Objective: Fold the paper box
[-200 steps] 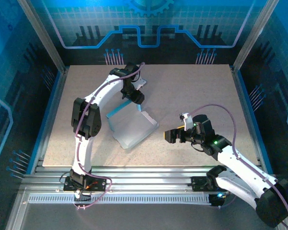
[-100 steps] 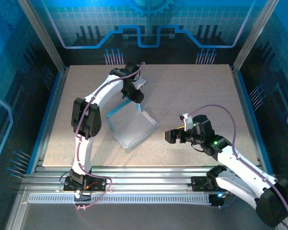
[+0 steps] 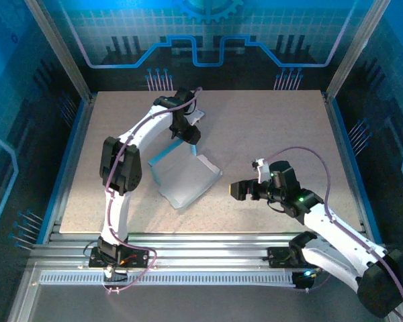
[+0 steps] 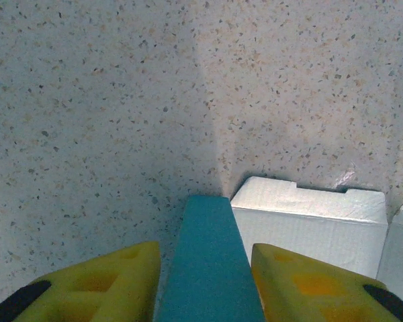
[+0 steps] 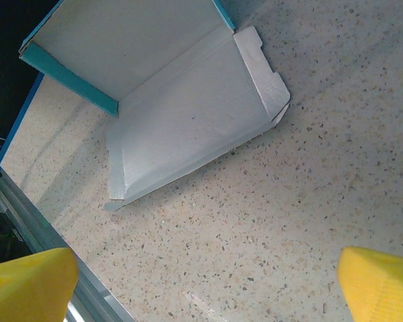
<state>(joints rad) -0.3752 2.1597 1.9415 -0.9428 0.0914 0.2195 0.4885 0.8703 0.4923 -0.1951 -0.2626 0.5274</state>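
Two arms reached over the speckled table [image 3: 269, 127] in the top external view. The left gripper [image 3: 190, 137] hung at the far edge of the paper box [image 3: 185, 182]. The box lay half-folded left of the table's middle, pale inner side up, with a blue flap [image 3: 162, 155] raised along its far-left side. The right gripper [image 3: 236, 190] hovered just right of the box, apart from it and pointing toward it.

In the left wrist view, we saw the blue flap [image 4: 211, 268] running between the left gripper's yellow fingers [image 4: 107, 282], each finger right beside one of its edges. The jaws stood partly closed, and we could not tell whether they truly pinched it. A white tabbed panel of the box lay on the table beyond.

In the right wrist view, the right gripper [image 5: 205, 275] had its jaws spread wide with nothing between them. The paper box [image 5: 188, 127] lay ahead on the table, open, with a blue-backed wall upright.
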